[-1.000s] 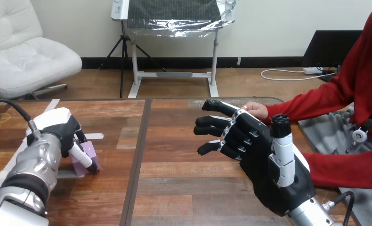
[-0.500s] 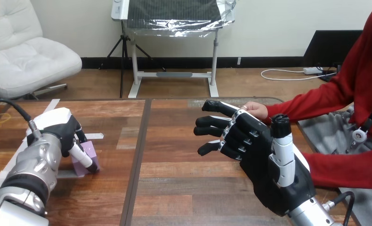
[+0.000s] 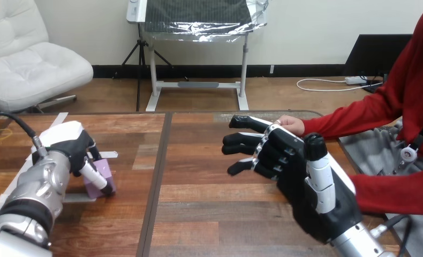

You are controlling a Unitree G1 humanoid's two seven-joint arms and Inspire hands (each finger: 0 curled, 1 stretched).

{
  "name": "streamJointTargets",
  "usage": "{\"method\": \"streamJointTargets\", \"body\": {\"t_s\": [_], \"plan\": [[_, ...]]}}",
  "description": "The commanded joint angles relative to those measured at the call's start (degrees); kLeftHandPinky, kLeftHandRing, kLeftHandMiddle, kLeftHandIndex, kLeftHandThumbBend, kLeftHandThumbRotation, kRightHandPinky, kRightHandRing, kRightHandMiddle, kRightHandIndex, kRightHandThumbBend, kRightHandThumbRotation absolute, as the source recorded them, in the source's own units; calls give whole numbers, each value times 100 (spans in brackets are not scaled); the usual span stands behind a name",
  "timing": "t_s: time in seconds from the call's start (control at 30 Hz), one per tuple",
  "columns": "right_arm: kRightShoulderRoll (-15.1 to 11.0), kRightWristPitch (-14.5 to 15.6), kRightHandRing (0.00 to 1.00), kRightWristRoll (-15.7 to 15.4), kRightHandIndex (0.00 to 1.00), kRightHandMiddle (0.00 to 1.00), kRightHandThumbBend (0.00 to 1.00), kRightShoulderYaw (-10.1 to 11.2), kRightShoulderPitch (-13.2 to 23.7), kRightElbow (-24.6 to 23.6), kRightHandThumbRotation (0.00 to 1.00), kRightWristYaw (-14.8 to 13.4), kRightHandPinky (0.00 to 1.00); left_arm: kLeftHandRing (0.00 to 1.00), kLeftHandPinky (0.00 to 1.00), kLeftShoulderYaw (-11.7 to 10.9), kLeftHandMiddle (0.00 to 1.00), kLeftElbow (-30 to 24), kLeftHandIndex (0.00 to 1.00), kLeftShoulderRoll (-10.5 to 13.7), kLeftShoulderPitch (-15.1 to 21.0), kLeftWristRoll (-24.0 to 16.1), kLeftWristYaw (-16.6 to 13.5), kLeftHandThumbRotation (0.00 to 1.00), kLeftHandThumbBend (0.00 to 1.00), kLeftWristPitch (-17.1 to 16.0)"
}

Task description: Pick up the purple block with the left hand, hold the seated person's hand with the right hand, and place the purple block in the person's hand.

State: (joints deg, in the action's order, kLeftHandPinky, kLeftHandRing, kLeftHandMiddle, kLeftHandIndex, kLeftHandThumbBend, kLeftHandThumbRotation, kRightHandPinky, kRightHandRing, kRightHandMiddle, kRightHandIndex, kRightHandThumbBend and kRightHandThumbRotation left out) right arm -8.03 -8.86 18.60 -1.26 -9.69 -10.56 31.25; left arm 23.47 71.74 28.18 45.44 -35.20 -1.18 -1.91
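The purple block rests low at the table's left, mostly covered by my left hand. That hand's fingers and thumb curl round the block, the thumb lying across its front face. Whether the block's underside touches the wood I cannot tell. At the right, my right hand is raised with its palm turned toward me and its fingers spread and nearly straight, holding nothing. The person's hand is held up just behind the base of that hand's index finger, reaching in from a red sleeve; whether the two touch is hidden.
The wooden table has a dark seam running front to back between my arms. White tape strips lie by the block, and a yellow band sits at the far left. The person's other forearm lies beside my right arm.
My left hand has edged slightly up and right with the block in it. My right hand has barely moved.
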Motion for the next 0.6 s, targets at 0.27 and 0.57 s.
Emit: {"method": "streamJointTargets", "body": {"t_s": [0.27, 0.57], "plan": [[-295, -697, 73, -556, 77, 71, 83, 455, 936, 395, 100, -412, 69, 35, 28, -492, 42, -1640, 44, 247, -226, 505, -3, 0, 73, -532], [-526, -1149, 71, -1214, 75, 71, 82, 634, 1329, 790, 97, -792, 68, 37, 31, -812, 43, -3118, 44, 367, -819, 725, 188, 0, 71, -502]]}}
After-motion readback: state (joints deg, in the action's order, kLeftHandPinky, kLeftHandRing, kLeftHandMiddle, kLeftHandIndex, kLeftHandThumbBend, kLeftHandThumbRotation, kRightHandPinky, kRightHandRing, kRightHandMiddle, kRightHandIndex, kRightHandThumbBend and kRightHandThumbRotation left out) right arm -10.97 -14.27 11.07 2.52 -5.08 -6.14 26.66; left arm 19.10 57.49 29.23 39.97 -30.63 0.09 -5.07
